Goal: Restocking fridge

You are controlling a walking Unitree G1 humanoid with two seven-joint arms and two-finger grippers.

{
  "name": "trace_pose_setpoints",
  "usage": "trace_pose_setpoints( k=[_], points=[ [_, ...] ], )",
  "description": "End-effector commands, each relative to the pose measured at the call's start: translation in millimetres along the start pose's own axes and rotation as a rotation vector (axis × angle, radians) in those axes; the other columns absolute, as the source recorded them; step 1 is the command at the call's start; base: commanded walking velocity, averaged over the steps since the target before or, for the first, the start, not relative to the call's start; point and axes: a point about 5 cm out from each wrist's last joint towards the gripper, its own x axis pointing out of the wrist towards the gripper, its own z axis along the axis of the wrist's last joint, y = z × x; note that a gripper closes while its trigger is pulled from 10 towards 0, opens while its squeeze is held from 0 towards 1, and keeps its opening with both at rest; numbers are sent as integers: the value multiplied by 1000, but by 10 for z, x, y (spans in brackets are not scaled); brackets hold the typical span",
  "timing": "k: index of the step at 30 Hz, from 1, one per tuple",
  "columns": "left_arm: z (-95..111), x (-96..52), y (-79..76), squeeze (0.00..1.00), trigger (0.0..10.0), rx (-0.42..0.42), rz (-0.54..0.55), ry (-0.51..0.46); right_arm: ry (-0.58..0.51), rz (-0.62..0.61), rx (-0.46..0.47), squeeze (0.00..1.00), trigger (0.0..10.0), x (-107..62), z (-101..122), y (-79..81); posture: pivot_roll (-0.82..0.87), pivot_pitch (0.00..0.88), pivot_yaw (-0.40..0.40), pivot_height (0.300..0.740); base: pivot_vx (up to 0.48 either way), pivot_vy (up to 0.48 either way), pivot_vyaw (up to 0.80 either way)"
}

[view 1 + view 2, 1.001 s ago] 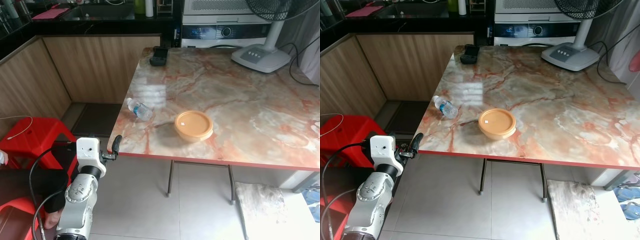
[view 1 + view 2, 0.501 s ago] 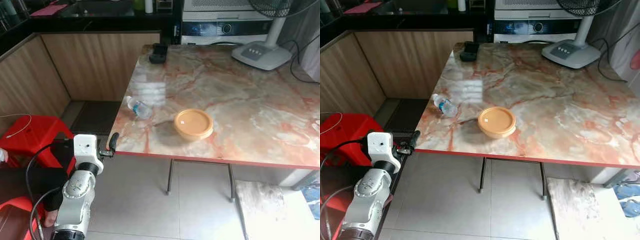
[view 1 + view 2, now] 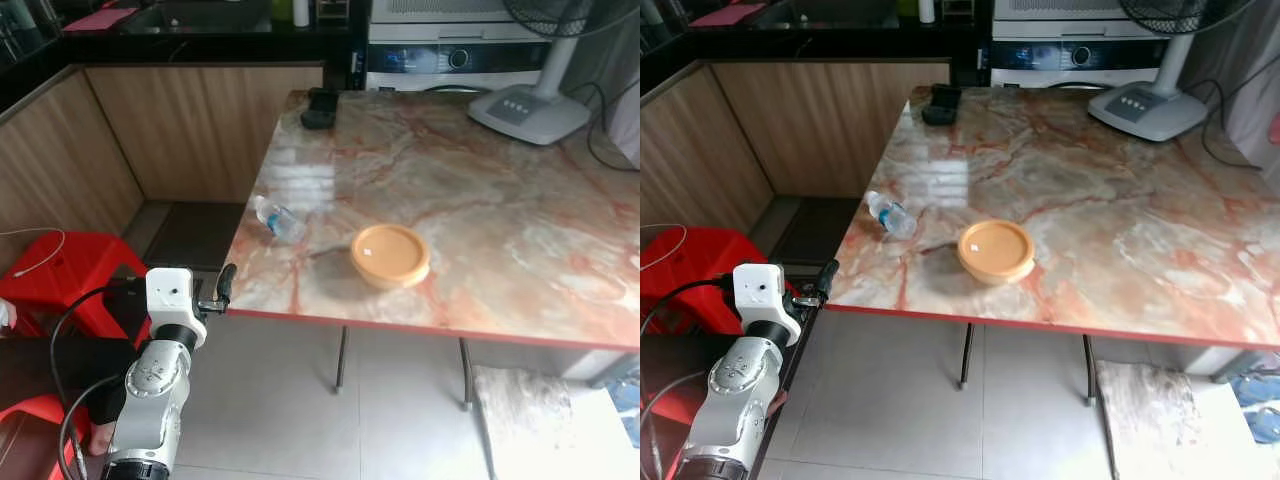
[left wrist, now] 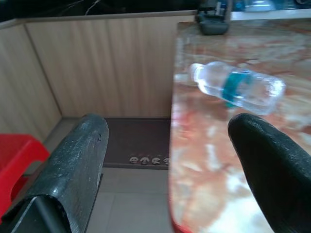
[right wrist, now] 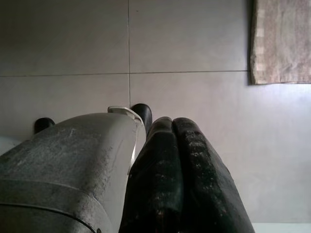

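Observation:
A clear water bottle point(image 3: 278, 220) with a teal label lies on its side near the left edge of the marble table point(image 3: 480, 190). An orange lidded bowl point(image 3: 390, 255) sits to its right, toward the front edge. My left gripper point(image 3: 224, 288) is open, just off the table's front left corner and below the bottle. In the left wrist view its black fingers point(image 4: 80, 160) stand wide apart with the bottle point(image 4: 238, 87) ahead of the right-hand one. My right gripper point(image 5: 172, 128) is shut on nothing and hangs over the tiled floor.
A fan base point(image 3: 525, 110) and a small black device point(image 3: 320, 108) stand at the table's far side. Wooden cabinets point(image 3: 190, 130) line the left, with a red stool point(image 3: 60, 275) beside my left arm. A mat point(image 3: 530, 410) lies on the floor at the right.
The view has shifted a little and my left arm has edged slightly left. The bottle and the bowl lie where they were.

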Motion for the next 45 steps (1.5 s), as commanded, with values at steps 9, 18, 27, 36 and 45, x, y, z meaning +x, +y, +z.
trace_pose_setpoints(
  k=[9, 18, 27, 36, 45],
  points=[
    [44, 9, 4, 0, 10000, 13, -4, -6, 0, 8, -3, 0, 10000, 7, 9, 22, 88, 51, 18, 740, 392, 0, 0],
    [110, 14, -63, 0, 10000, 35, -66, -36, 0, 10, -1, 0, 10000, 6, 8, 27, 92, 53, 21, 740, 263, 0, 0],
    [406, 106, -65, 0, 10000, 99, -97, -127, 3, 12, -6, 0, 10000, 7, 4, 30, 98, 59, 22, 740, 0, 0, 0],
    [614, 267, 426, 0, 10000, 296, -19, -48, 5, 13, -3, 0, 10000, 6, -3, 37, 106, 63, 26, 740, 0, 0, 0],
    [228, 267, 803, 0, 10000, 392, -17, 235, 8, 15, -7, 0, 10000, 6, -4, 38, 102, 65, 19, 740, 0, 0, 0]
  ],
)
